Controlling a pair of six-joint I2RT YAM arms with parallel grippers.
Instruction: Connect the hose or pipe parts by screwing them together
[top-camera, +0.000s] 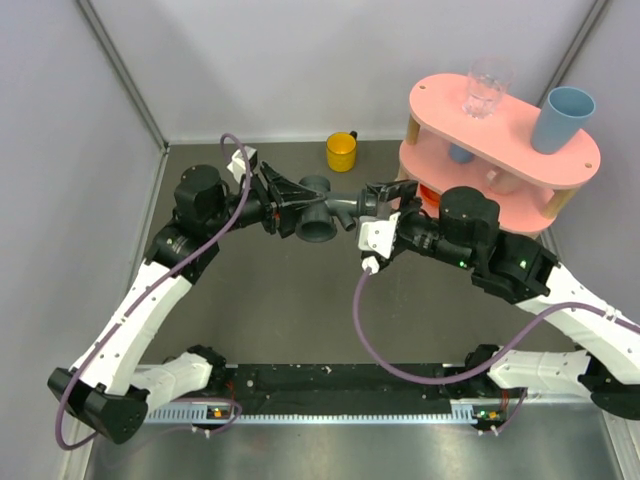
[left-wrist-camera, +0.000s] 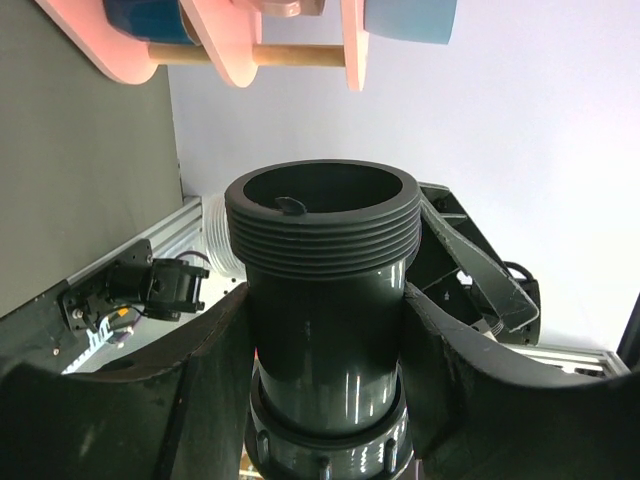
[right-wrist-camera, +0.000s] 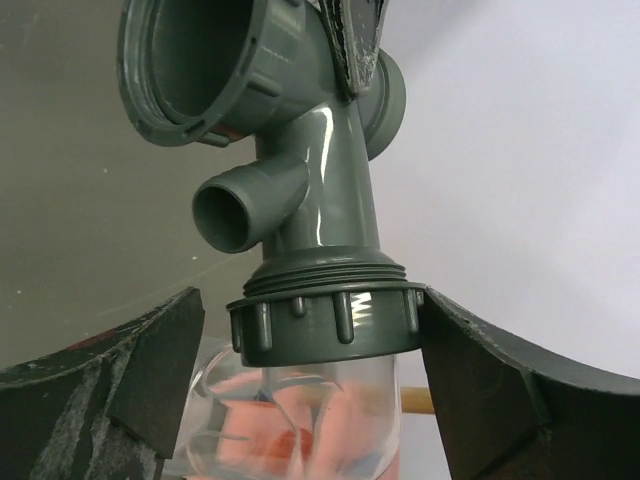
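A dark grey T-shaped pipe fitting (top-camera: 318, 212) hangs above the table between both arms. My left gripper (top-camera: 285, 205) is shut on its barrel, and the left wrist view shows my fingers (left-wrist-camera: 200, 360) pressed on either side of the fitting (left-wrist-camera: 325, 330) below its threaded open end. The clear tubular piece (right-wrist-camera: 300, 420) sits on the fitting's other end (right-wrist-camera: 320, 190) by its ribbed grey collar (right-wrist-camera: 325, 325), with a few threads showing above the collar. My right gripper (right-wrist-camera: 310, 340) straddles that collar. Its right finger touches the collar and its left finger (right-wrist-camera: 150, 360) stands apart.
A pink three-level shelf (top-camera: 520, 150) stands at the back right, close behind my right gripper (top-camera: 372, 205). It carries a clear drinking glass (top-camera: 487, 87) and a blue cup (top-camera: 563, 120). A yellow cup (top-camera: 341, 151) stands by the back wall. Grey walls enclose the table.
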